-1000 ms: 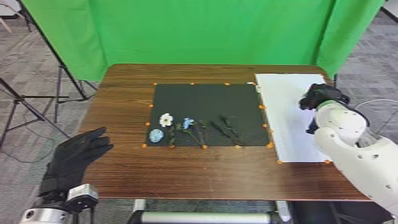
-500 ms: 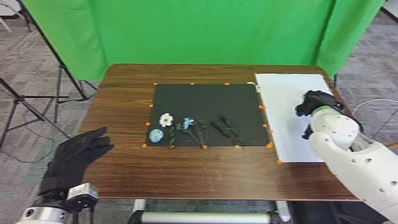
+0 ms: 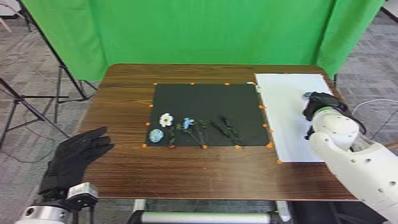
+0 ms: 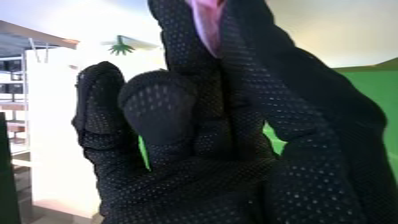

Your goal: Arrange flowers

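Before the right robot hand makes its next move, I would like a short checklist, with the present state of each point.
1. Pink item gripped in the right robot hand: ok.
2. Pink item confirmed as a flower: cannot tell.
3. Right robot hand above the white sheet, not touching it: cannot tell.
4. Left robot hand away from the black mat: ok.
5. All flowers off the black mat: not ok; the white flower and blue flower lie there.
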